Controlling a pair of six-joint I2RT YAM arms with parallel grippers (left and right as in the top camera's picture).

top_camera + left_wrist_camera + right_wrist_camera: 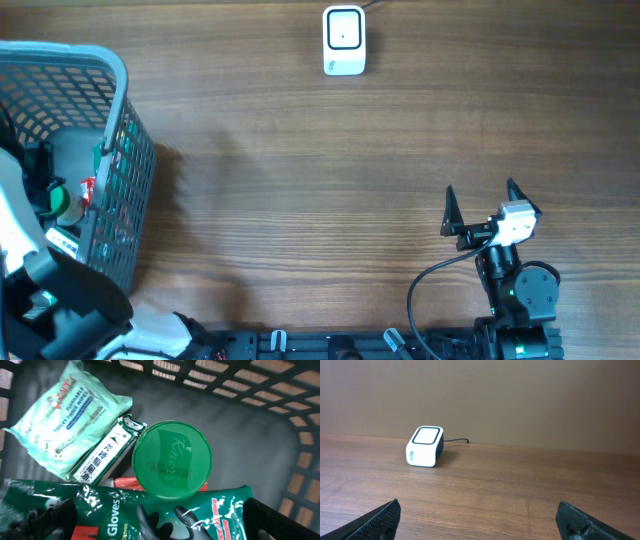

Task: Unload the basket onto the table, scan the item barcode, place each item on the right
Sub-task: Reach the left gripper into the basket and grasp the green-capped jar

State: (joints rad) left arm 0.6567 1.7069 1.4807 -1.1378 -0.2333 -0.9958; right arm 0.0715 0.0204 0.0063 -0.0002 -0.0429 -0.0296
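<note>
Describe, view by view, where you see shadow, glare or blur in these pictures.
Overhead: even light; the basket throws a soft shadow rightwards onto the table. Left wrist: white glare streaks on the glossy gloves pack; the green lid is sharp. Right wrist: the scanner is in focus, while the fingers at the bottom corners are dark and soft-edged.

Overhead and low right wrist share scanner (344, 40); left wrist close inside basket (250, 440).

Bench (300, 200) middle open from basket (125, 130) at left edge to scanner (344, 40) at far edge. Basket floor crowded: wipes pack (60, 415), green lid (171, 460), gloves pack (115, 510) overlapping; bare floor patch beside lid.
</note>
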